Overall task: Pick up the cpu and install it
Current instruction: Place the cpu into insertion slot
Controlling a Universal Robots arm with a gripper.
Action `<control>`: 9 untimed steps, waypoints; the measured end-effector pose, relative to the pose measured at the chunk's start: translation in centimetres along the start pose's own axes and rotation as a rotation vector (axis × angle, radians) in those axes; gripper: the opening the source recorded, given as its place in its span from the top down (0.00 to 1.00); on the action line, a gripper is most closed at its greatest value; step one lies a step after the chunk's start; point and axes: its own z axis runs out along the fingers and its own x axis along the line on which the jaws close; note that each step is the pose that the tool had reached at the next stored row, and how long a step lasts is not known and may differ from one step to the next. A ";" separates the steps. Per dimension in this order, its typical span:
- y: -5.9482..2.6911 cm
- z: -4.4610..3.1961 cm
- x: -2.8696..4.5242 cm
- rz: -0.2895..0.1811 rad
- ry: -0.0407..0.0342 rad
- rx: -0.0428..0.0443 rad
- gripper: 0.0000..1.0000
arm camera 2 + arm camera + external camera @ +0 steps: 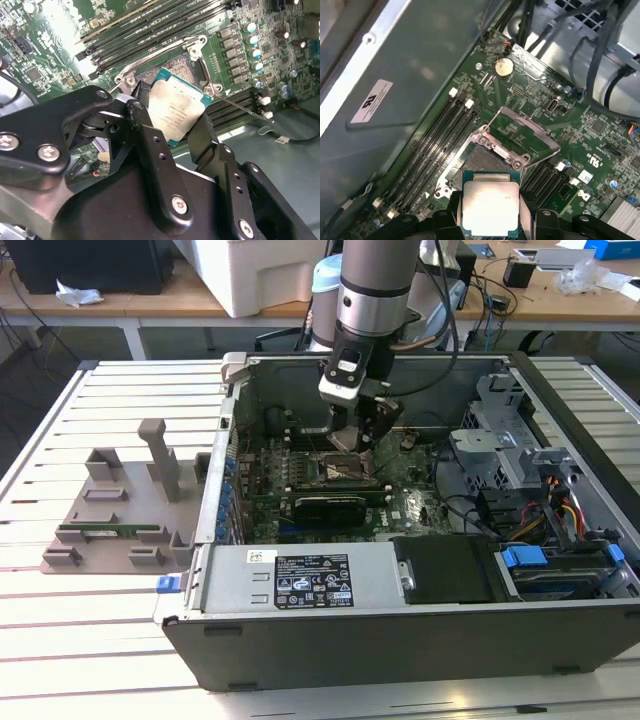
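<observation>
My gripper [356,445] is down inside the open computer case [420,635], over the motherboard. It is shut on the cpu [176,106], a flat square chip with a silvery top and teal rim, gripped by two opposite edges between the black fingers [145,125]. In the first wrist view the cpu [489,205] hangs just above and slightly to one side of the open socket [481,160]. The socket [176,67] shows partly behind the chip, and its metal load plate [526,134] is swung open. I cannot tell whether the chip touches the socket.
Memory slots [432,147] run along both sides of the socket. A black card [330,508] and the power supply [310,580] lie near the socket, with the drive cage and cables [520,480] at the exterior view's right. A grey fixture tray [120,510] sits outside the case at the left.
</observation>
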 end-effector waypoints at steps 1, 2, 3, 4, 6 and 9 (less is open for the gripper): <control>0.00 0.00 0.00 0.020 0.0004 -0.0009 0.46; 0.00 0.00 0.00 0.027 0.0005 -0.0010 0.46; 0.00 0.00 0.00 0.035 0.0007 -0.0014 0.46; 0.00 0.00 0.00 0.056 0.0010 -0.0022 0.46; 0.00 0.00 0.00 0.078 0.0015 -0.0032 0.46; 0.00 0.01 0.00 0.131 0.0024 -0.0052 0.46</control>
